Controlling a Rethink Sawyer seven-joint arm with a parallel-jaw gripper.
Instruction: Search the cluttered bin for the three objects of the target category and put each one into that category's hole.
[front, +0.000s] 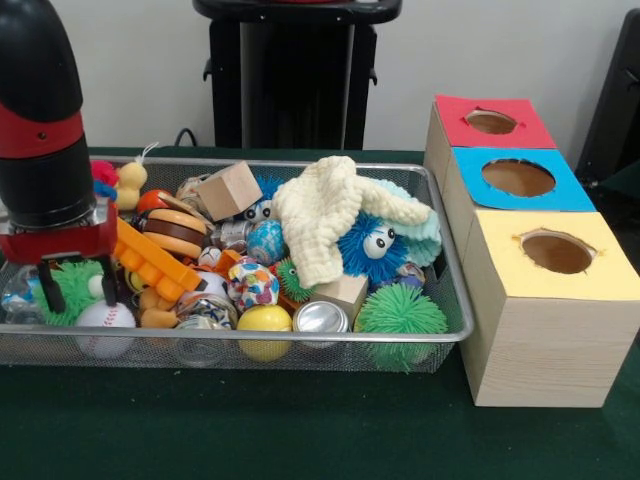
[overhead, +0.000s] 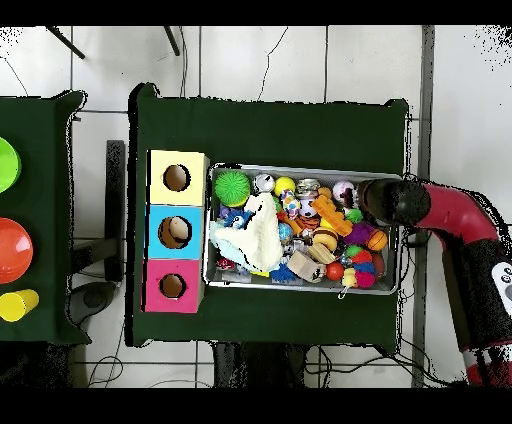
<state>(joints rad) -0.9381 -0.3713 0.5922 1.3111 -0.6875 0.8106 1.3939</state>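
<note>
The cluttered bin (front: 452, 318) is a silver wire-mesh basket heaped with toys, balls, a cream cloth (front: 325, 215) and wooden blocks; it also shows in the overhead view (overhead: 300, 167). My gripper (front: 72, 288) hangs low over the bin's left end in the front view, and at its right end in the overhead view (overhead: 383, 200). Its black fingers (front: 48, 285) stand apart, open and empty, around a green spiky ball (front: 75, 283) above a baseball (front: 105, 320). Three boxes stand beside the bin, with holes in red (front: 490, 122), blue (front: 518, 178) and yellow (front: 556, 252) tops.
An orange plastic toy (front: 155, 265) and a toy burger (front: 175, 230) lie right beside the gripper. Farther along are a wooden block (front: 230, 190), a blue fuzzy toy with eyes (front: 370, 245), a can (front: 321, 318) and a second green spiky ball (front: 400, 315).
</note>
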